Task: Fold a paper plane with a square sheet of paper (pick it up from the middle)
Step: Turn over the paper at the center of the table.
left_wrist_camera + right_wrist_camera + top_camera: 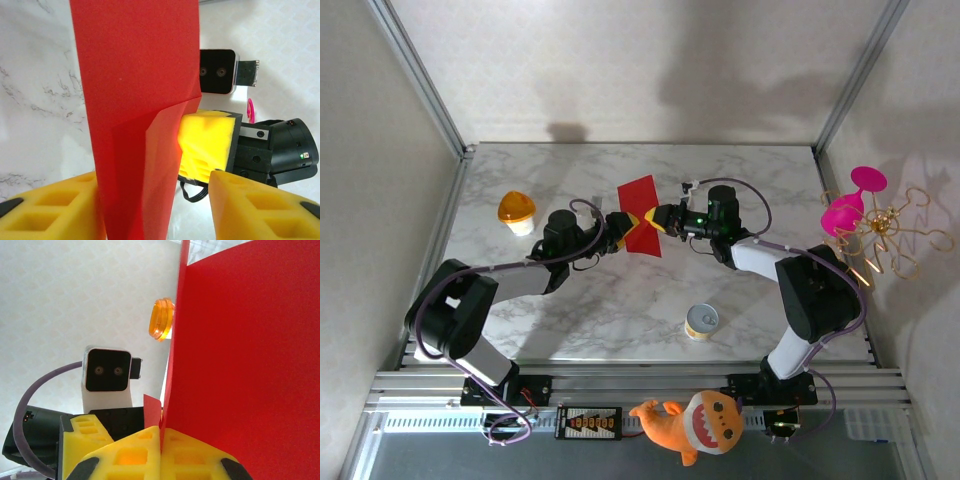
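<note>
The square sheet of paper [642, 215] is red, creased and held upright above the middle of the marble table [620, 300], between my two grippers. My right gripper [661, 220] is shut on its edge; in the right wrist view its yellow pads [130, 455] press together on the sheet [250, 365]. My left gripper [623, 228] faces it from the left. In the left wrist view the folded paper [140, 100] stands between the left gripper's [155, 210] spread fingers [250, 205], against the left one and with a gap to the right one.
An orange-lidded cup [517, 211] stands at the table's left. A small yellow tin [701, 322] sits near the front right. A pink glass [850, 205] and a gold wire ornament [895, 240] hang past the right edge. An orange shark plush [695, 422] lies by the arm bases.
</note>
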